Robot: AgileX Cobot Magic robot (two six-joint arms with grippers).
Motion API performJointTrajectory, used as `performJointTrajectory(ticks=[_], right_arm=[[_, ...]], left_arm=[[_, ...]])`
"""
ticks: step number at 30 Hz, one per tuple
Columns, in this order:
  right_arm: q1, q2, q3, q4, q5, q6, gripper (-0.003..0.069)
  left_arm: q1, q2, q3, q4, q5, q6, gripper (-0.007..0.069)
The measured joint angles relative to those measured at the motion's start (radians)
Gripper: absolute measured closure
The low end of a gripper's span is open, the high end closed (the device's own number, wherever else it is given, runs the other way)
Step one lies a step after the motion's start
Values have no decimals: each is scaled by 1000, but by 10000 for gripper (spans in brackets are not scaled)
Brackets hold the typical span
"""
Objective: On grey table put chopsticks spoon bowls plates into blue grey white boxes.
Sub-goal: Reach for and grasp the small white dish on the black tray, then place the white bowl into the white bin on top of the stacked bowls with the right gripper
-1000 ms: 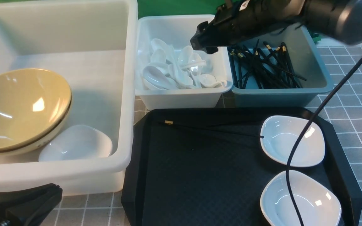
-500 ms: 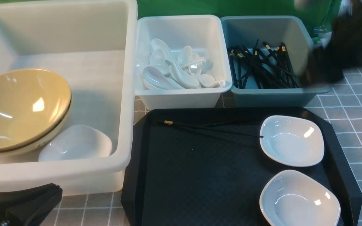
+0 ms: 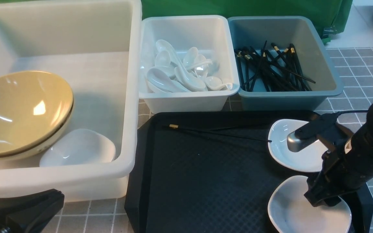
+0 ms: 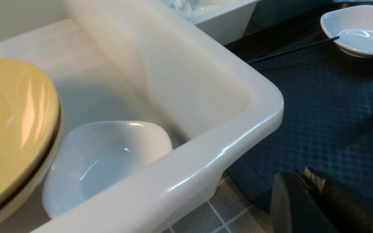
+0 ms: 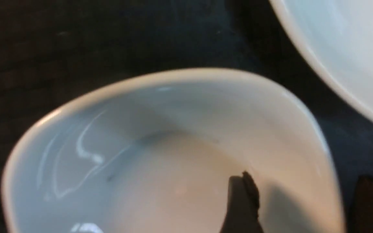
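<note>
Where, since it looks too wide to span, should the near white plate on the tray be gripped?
Pinch the near plate by its right rim from above, one jaw inside, one outside: it lies flat, shallow, thin-lipped. The open right gripper hangs there.

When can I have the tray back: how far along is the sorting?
Done: bowls and one plate in the big tub, spoons in the white bin, chopsticks in the blue-grey bin. In hand: the open right gripper straddles the near plate's rim. Left: that plate, the far plate and the loose chopsticks on the black tray.
</note>
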Motion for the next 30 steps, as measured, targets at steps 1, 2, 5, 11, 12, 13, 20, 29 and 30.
performJointTrajectory(ticks=[1,2,5,11,12,13,20,29,30], right_arm=[[0,22,0,1,0,0,202],[0,25,0,1,1,0,204],[0,34,-1,9,6,1,242],[-1,8,-9,31,52,-11,429],[-1,3,-10,33,55,-11,433],[-1,-15,-19,39,79,-20,460],[-1,-189,-199,65,224,-77,598],[154,-90,-754,266,242,-171,597],[200,-54,-805,275,222,-176,597]], left_arm=[[0,0,0,0,0,0,636],[0,0,0,0,0,0,636],[0,0,0,0,0,0,636],[0,-22,-11,1,19,-1,636],[0,-27,-12,1,19,-3,636],[0,-48,-16,4,20,-9,636],[0,-180,-19,79,-3,-114,634],[0,-250,2,102,-72,-169,634],[0,-250,9,103,-85,-169,634]])
